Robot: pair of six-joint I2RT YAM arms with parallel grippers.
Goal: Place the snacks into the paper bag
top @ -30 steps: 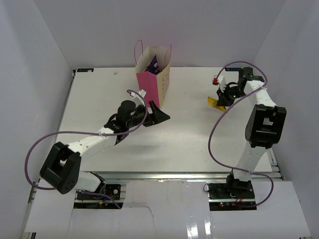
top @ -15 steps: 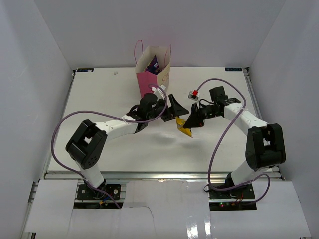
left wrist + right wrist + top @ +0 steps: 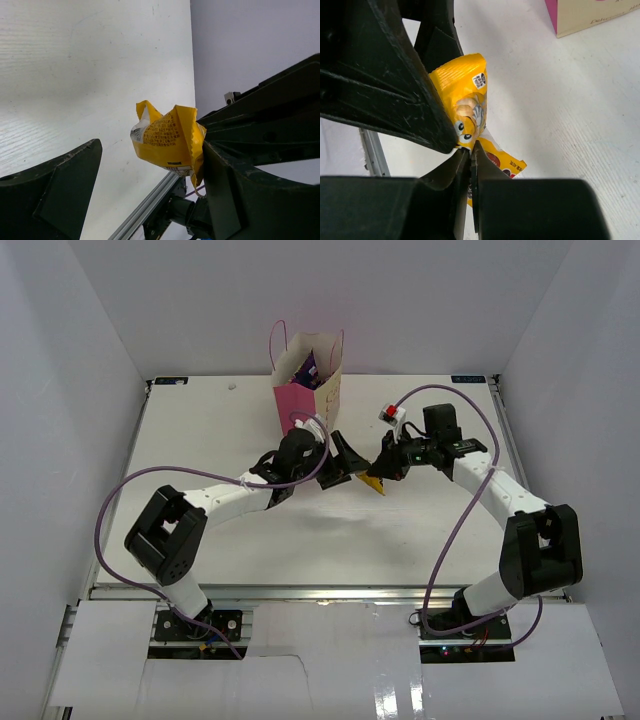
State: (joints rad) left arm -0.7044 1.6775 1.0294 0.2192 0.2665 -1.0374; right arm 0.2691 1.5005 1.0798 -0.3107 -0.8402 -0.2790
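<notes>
Mid-table, the right gripper [image 3: 470,156] is pinched tight on a yellow candy packet [image 3: 465,112], holding it up above the white table [image 3: 200,440]. The left gripper [image 3: 345,462] is right up against it with its jaws spread wide. The packet sits in the gap and touches one finger (not clamped by it, as far as I can see). Farther back, the pink-and-cream paper bag [image 3: 312,395] stands upright near the far edge, with purple packets [image 3: 308,368] peeking out the top.
</notes>
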